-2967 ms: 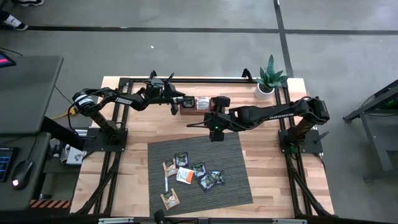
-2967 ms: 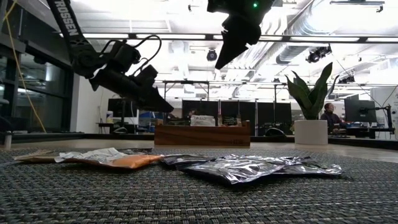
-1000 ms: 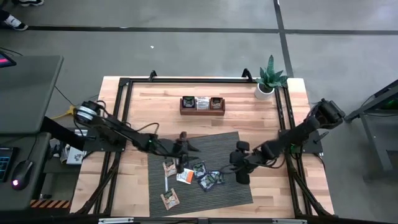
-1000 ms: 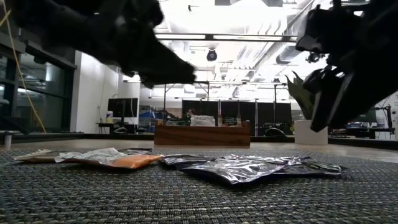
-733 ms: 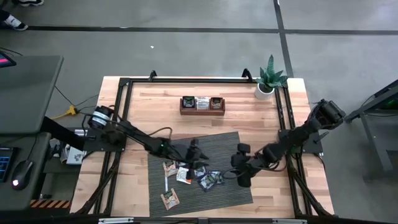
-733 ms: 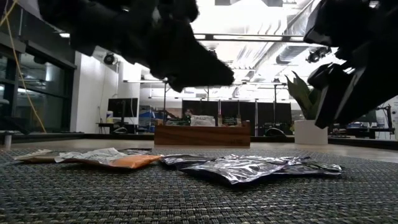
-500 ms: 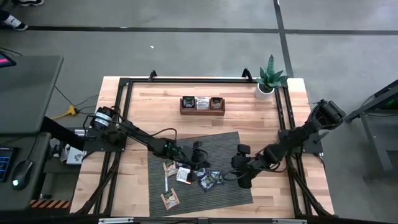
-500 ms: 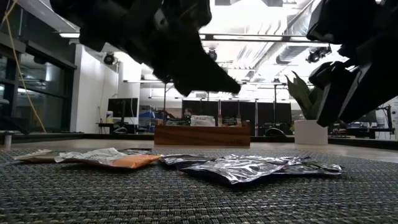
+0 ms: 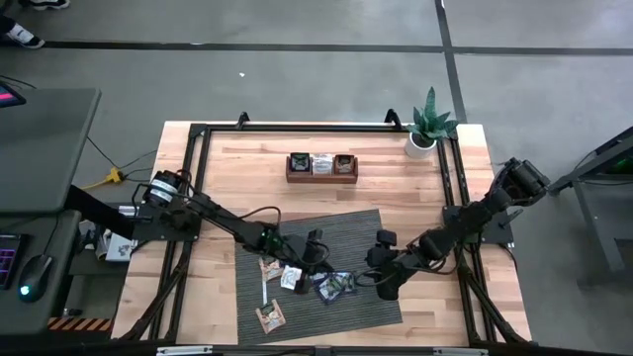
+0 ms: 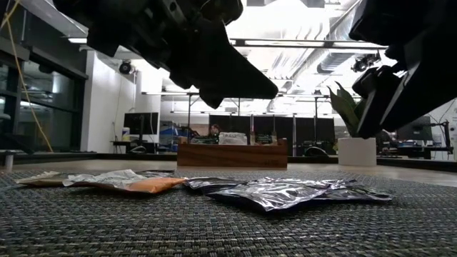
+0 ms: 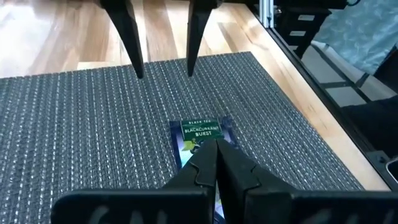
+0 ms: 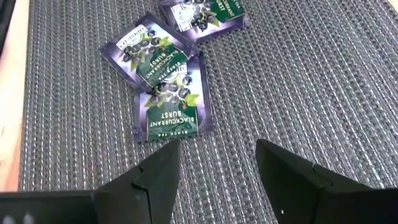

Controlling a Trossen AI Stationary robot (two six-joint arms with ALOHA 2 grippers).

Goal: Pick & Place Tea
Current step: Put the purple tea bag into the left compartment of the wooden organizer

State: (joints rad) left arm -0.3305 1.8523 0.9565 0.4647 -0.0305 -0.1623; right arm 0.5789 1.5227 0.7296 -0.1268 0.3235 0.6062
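The left gripper is closed in the air above a Blackcurrant Burst tea sachet lying on the grey woven mat, while the right gripper is held spread just short of three sachets.
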